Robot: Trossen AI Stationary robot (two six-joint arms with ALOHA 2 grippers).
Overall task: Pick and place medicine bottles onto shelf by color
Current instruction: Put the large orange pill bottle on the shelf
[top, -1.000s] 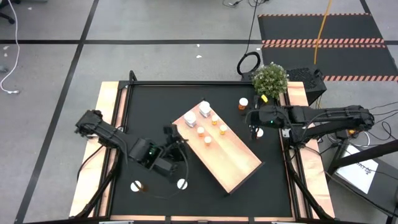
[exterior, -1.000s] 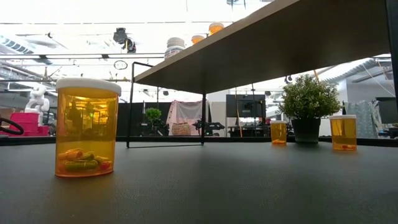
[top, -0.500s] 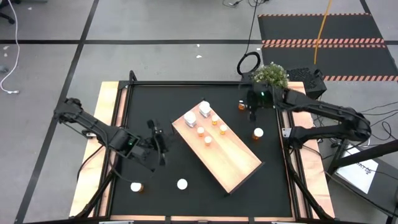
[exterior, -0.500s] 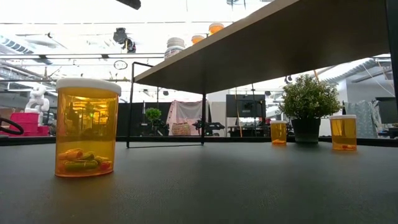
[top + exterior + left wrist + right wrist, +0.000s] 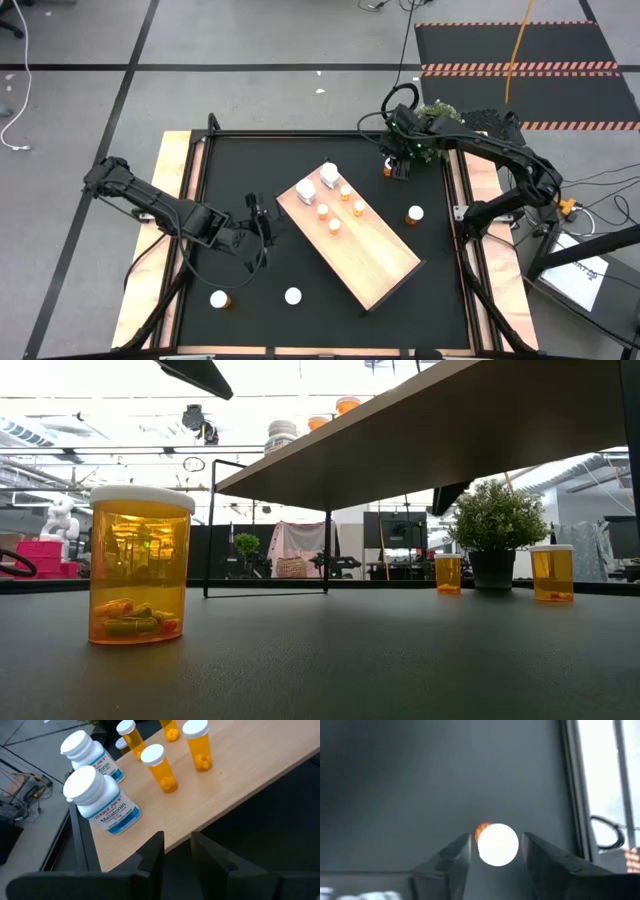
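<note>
The pale wood shelf (image 5: 372,258) lies aslant mid-table. On its far end stand two white bottles (image 5: 316,183) and several orange medicine bottles (image 5: 340,208). My right gripper (image 5: 399,167) hovers open over a white-capped orange bottle (image 5: 497,844) by the plant; its fingers stand on either side of the cap, above it (image 5: 449,572). My left gripper (image 5: 263,222) is narrowly open and holds nothing. It is off the shelf's left edge (image 5: 165,837) and faces the white bottles (image 5: 97,800).
More orange bottles stand on the black mat: one right of the shelf (image 5: 414,214) and two near the front left (image 5: 219,299), (image 5: 292,296). A small potted plant (image 5: 437,118) sits at the far right corner. A raised black frame (image 5: 205,140) borders the mat.
My right gripper has swung from above the bottle right of the shelf toward the table's far edge, and now hangs over the bottle by the plant. My left gripper has drawn back from the near side of the shelf toward the table's left edge. No bottle has moved.
</note>
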